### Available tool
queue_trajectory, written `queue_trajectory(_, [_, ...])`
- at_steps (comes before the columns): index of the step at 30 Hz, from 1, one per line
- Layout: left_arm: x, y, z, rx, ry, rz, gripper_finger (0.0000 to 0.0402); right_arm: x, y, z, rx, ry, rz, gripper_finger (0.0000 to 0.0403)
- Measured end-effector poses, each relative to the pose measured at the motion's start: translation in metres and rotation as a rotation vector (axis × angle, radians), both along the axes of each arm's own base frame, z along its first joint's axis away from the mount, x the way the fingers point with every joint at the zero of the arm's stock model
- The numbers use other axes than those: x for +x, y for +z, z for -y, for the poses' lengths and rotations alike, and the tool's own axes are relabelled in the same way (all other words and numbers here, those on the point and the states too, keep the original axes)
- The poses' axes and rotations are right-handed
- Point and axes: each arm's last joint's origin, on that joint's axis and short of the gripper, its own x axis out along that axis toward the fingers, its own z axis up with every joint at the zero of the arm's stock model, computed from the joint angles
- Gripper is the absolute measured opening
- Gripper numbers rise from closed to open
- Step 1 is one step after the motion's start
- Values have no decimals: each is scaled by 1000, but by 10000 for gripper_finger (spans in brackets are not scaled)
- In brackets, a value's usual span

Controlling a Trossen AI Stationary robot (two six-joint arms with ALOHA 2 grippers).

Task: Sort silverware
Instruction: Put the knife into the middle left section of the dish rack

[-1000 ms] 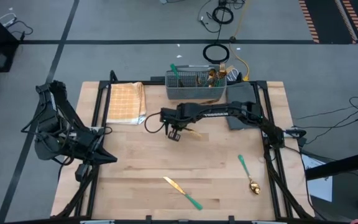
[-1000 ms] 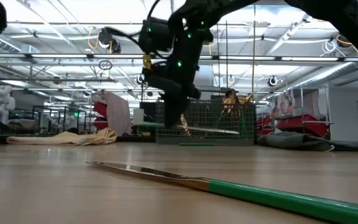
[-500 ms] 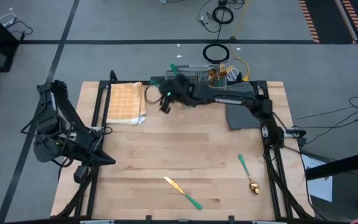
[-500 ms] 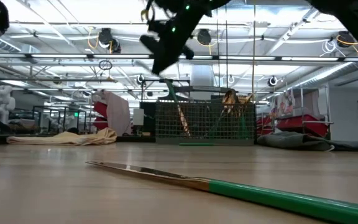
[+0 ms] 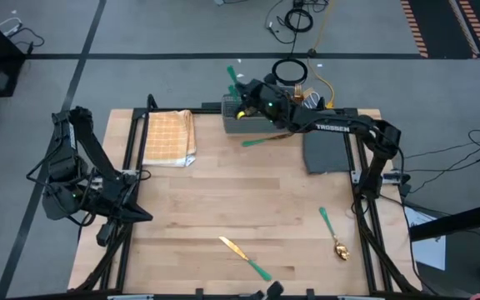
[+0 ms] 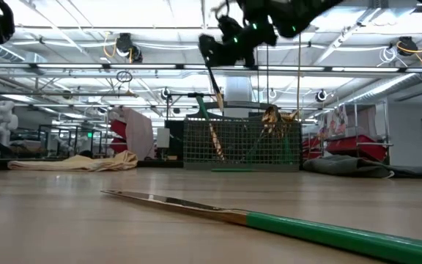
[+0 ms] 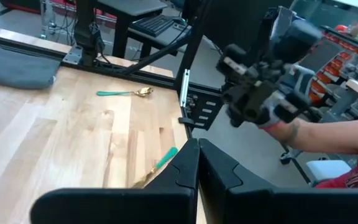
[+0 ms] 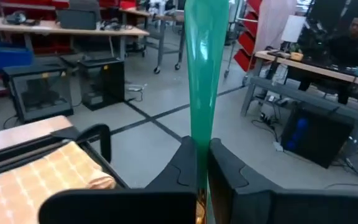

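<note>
Right pincer (image 5: pixel 249 102) is clamping a teal-handled piece (image 8: pixel 202 74), probably a knife, above the basket (image 5: pixel 261 122); it's needing to line up before dropping. Left pincer (image 7: pixel 197 163) is sitting closed, empty.

1. Basket (image 5: pixel 261 117) at back edge of table (image 5: pixel 223 200), w/ cloth (image 5: pixel 169 137) to its left.
2. Knife (image 5: pixel 244 257) at front, middle.
3. Spoon (image 5: pixel 333 233) to the right of knife.
4. Right gripper (image 5: pixel 244 104) above basket's left end, holding a knife (image 5: pixel 261 139).
</note>
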Motion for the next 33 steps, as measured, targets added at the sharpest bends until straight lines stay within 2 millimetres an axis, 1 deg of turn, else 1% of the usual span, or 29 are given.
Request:
queue_trajectory(2, [0, 0, 0, 4, 11, 5, 10, -6, -16, 5, -12, -11, 19, 0])
queue_trajectory(5, [0, 0, -1, 29, 18, 14, 10, -16, -35, 11, -58, -32, 71, 0])
queue_trajectory(7, [0, 0, -1, 34, 28, 17, 10, -23, -44, 14, -68, -43, 116, 0])
queue_trajectory(9, [0, 0, -1, 34, 31, 18, 10, -28, -51, 17, -40, -34, 144, 2])
queue_trajectory(11, [0, 0, -1, 35, 31, 19, 10, -30, -57, 19, -19, -20, 139, 3])
queue_trajectory(14, [1, 0, -2, 37, 44, 23, 10, -31, -61, 18, -6, 3, 116, 3])
queue_trajectory(16, [1, 0, -2, 39, 53, 26, 10, -29, -58, 16, -29, 12, 131, 2])
queue_trajectory(20, [1, 0, -2, 38, 56, 27, 10, -28, -45, 15, -47, 41, 172, 2])
queue_trajectory(23, [1, 0, -2, 37, 56, 27, 10, -26, -48, 13, -19, 48, 148, 1])
queue_trajectory(25, [1, 0, -2, 31, 57, 25, 10, -26, -52, 9, 60, 82, 108, 1])
queue_trajectory(27, [1, 0, -2, 30, 57, 25, 10, -26, -55, -3, 142, 134, 35, 13])
queue_trajectory(29, [1, 0, -2, 30, 57, 25, 10, -28, -60, -16, 215, 149, -79, 35])
queue_trajectory(31, [1, 0, -2, 34, 57, 23, 10, -31, -71, -30, 293, 137, -206, 65])
queue_trajectory(33, [0, -1, -2, 46, 56, 18, 10, -34, -81, -40, 381, 107, -287, 97])
